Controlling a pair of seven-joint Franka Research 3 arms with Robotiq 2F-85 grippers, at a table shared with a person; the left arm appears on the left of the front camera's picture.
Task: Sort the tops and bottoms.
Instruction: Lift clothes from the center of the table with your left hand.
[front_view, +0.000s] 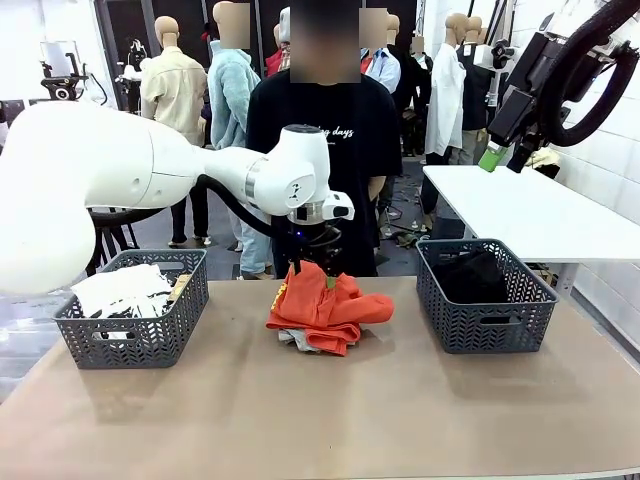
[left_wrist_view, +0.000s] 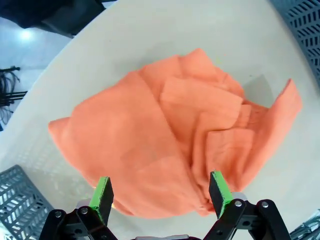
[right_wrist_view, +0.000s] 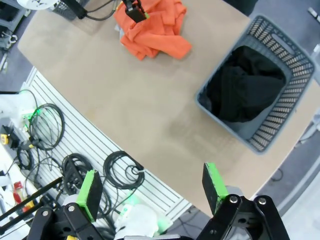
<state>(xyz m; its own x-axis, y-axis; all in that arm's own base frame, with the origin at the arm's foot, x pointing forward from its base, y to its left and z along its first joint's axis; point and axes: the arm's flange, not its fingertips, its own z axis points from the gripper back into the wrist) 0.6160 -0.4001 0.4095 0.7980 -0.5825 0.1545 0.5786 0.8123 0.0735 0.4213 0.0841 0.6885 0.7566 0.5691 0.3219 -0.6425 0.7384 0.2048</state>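
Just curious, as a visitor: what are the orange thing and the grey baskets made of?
Orange top: soft matte cloth, perhaps cotton; it lies in limp folds. Grey baskets, left and right: probably moulded plastic, dull finish, stiff walls with herringbone cut-outs.

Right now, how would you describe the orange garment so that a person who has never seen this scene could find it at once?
On the brown table, look midway between the left basket and the right basket. There, right under the left gripper, lies the orange top, crumpled. It is the only bright colour on the table, and it covers a light grey garment.
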